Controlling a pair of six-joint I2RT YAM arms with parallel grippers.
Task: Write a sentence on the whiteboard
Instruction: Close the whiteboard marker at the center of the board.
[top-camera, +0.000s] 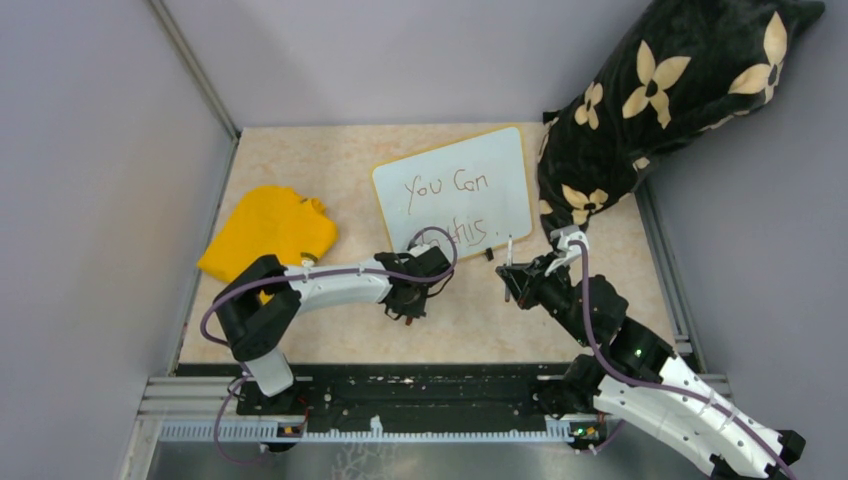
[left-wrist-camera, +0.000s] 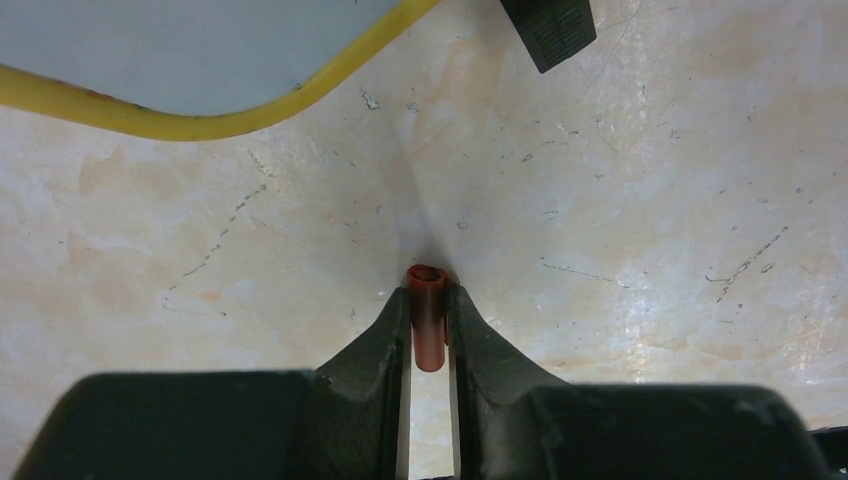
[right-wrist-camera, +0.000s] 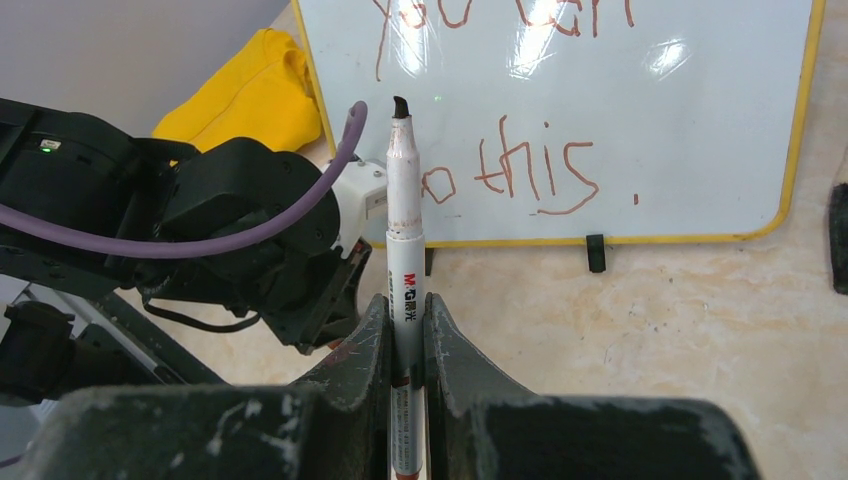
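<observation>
The whiteboard (top-camera: 455, 190) stands at the back middle, white with a yellow rim; its corner shows in the left wrist view (left-wrist-camera: 200, 60). The sentence (top-camera: 445, 185) reads "You Can" above "do this"; my left arm hides its "do" from above. In the right wrist view the sentence (right-wrist-camera: 530, 165) shows on the whiteboard (right-wrist-camera: 700, 120). My right gripper (top-camera: 512, 275) (right-wrist-camera: 408, 310) is shut on a white marker (right-wrist-camera: 404, 240), tip bare, off the board's near edge. My left gripper (top-camera: 408, 312) (left-wrist-camera: 428, 300) is shut on the red marker cap (left-wrist-camera: 427, 320), above the table.
A yellow cloth (top-camera: 268, 230) lies left of the board. A black pillow with cream flowers (top-camera: 650, 100) leans at the back right, just right of the board. Grey walls close in the cell. A black board foot (left-wrist-camera: 548, 30) shows near the left gripper.
</observation>
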